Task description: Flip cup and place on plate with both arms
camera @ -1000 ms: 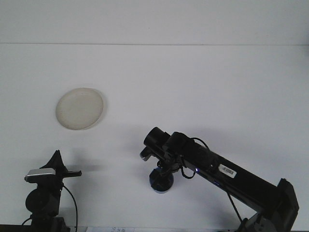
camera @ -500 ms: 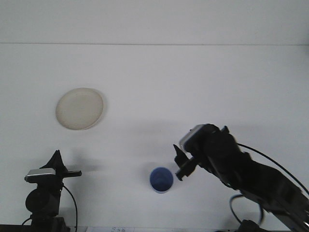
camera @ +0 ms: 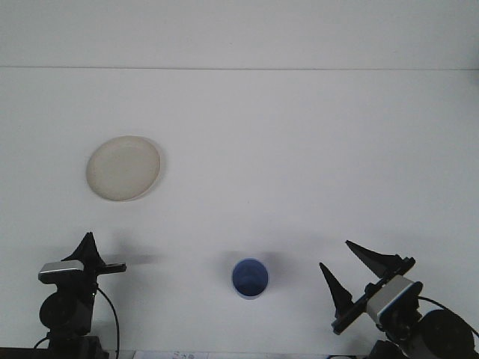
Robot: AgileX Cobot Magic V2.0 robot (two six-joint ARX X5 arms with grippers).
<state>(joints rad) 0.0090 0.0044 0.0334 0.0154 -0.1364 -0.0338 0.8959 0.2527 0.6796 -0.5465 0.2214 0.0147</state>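
Nearest the camera, at the bottom right, the right gripper (camera: 350,272) is raised well above the white table (camera: 299,134). Its two black pointed fingers (camera: 370,258) are spread wide apart and hold nothing. A grey block is mounted behind the fingers, on the black wrist.

At the bottom left, the left gripper (camera: 90,258) is parked near the table edge. A pointed black finger stands upward and a thin black bar projects to the right. From this angle it cannot be determined whether its fingers are apart or together. A black cable loops down from it.

Between the two grippers, slightly closer to the right one, the blue cup (camera: 249,278) stands upright on the table with its mouth facing up. It is touched by neither gripper.

Farther back on the left, the cream plate (camera: 123,167) lies flat on the table, well apart from the cup. Nothing rests on it.
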